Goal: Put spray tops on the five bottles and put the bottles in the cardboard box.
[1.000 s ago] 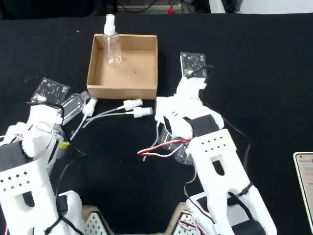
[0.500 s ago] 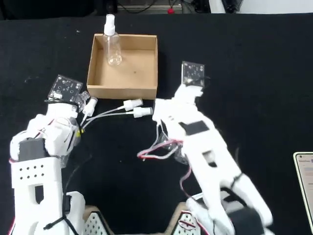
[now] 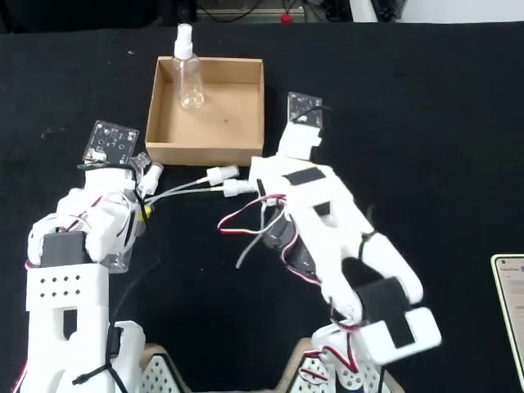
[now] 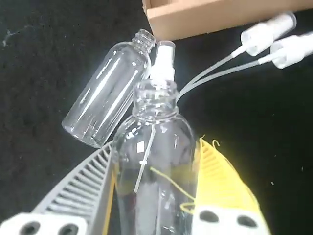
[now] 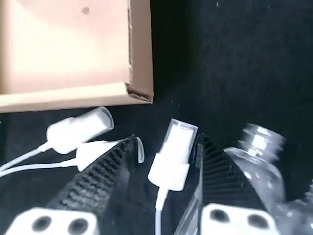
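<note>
In the upper left of the high view, the cardboard box [image 3: 205, 153] holds one finished bottle [image 3: 189, 78]; my left jaws clamp an open bottle [image 4: 151, 147], my right jaws are still open around a spray top [image 5: 172, 156], so I judge four bottles remain.

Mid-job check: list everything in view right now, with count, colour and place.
Cardboard box: one, brown, far side of the table.
Capped bottle: one, clear with a white top, upright in the box's far left corner.
Held bottle: one, clear, no top, in the left tool.
Loose bottles: three, clear, no tops; one lying near the box, two beside the right tool.
Loose spray tops: three, white with tubes, on the table in front of the box.
Spray top not yet held: one, white, between the right tool's open fingers.
Flat item: one, white-edged, right table edge.
Table: black.
Left tool: grey and yellow fingers.
Right tool: black fingers.
</note>
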Available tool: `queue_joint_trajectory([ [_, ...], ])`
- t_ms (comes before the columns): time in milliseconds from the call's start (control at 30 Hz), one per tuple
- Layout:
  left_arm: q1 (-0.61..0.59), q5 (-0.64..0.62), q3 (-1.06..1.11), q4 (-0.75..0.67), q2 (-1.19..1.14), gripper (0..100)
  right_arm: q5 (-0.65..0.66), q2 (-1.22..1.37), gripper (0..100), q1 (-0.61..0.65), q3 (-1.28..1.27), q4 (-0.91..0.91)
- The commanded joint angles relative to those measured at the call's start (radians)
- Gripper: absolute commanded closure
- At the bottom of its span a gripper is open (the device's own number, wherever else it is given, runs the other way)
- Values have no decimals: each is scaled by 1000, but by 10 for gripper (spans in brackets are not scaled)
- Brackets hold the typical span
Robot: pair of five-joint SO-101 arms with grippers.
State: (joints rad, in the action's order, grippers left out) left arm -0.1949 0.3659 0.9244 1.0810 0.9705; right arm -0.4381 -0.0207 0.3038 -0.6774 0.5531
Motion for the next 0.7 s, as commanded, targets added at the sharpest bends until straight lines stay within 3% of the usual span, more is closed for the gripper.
queue_joint_trajectory([
  [0, 12, -41, -12, -20, 8, 862, -12, 27, 804, -15, 70, 37],
  [567, 12, -98, -10, -18, 8, 862, -89, 291, 805, -26, 343, 272],
  [667, 12, -98, -10, -18, 8, 862, -89, 289, 862, -26, 369, 345],
])
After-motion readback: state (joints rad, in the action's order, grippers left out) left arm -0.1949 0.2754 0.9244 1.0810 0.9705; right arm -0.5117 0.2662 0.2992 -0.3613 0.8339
